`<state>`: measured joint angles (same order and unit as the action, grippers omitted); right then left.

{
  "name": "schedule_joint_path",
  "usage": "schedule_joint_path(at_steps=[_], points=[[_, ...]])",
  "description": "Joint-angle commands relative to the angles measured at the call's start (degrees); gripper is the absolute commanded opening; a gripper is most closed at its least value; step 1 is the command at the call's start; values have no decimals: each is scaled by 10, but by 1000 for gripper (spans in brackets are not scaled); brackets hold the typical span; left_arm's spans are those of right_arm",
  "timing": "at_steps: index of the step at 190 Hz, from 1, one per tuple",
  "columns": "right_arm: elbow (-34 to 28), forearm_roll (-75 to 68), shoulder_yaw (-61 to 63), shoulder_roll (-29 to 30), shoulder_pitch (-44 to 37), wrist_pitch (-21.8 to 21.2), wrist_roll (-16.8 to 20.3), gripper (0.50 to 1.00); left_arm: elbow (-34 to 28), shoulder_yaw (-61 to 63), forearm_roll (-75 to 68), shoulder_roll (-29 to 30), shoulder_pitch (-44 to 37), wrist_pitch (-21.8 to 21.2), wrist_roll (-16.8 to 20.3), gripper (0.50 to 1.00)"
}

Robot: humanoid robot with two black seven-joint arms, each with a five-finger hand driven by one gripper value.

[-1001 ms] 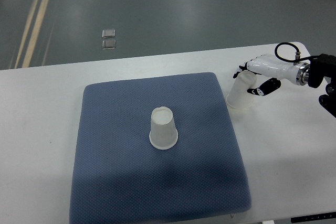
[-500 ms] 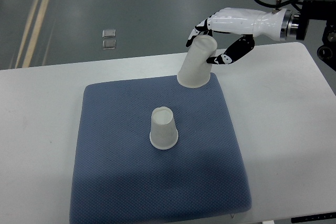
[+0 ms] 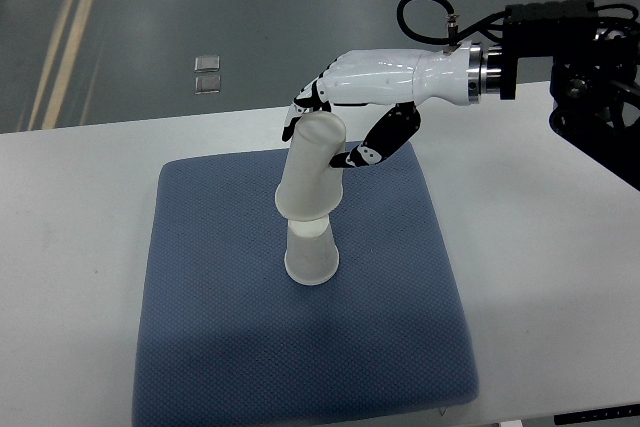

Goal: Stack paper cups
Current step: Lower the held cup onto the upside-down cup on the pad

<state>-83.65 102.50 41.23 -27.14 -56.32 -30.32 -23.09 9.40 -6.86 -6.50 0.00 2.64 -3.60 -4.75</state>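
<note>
From above, my right hand point(image 3: 350, 107) has its fingers wrapped round one inverted paper cup point(image 3: 312, 167), its rim over the second cup point(image 3: 311, 252) standing mid blue mat point(image 3: 220, 327), with bare mat all around: two cups.

The scene is bright and evenly lit, seemingly from overhead. The white table point(image 3: 90, 247) looks nearly washed out, with little surface detail. A soft, dark shadow lies on the blue mat point(image 3: 220, 347) below the standing cup point(image 3: 311, 255). The grey floor point(image 3: 300, 17) carries a pale, hazy sheen and faint light streaks at upper left. The glossy white hand point(image 3: 345, 112) shows mild highlights. Focus is reasonably sharp throughout, with slight graininess.
</note>
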Motion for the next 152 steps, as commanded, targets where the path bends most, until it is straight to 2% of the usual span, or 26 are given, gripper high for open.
schedule_joint_path(at_steps=[1, 152], points=[[-5, 6, -12, 6, 2, 0, 3, 562, 0, 0, 0, 0, 0, 0, 0, 1000], [-5, 89, -33, 34, 5, 20, 6, 562, 0, 0, 0, 0, 0, 0, 0, 1000]])
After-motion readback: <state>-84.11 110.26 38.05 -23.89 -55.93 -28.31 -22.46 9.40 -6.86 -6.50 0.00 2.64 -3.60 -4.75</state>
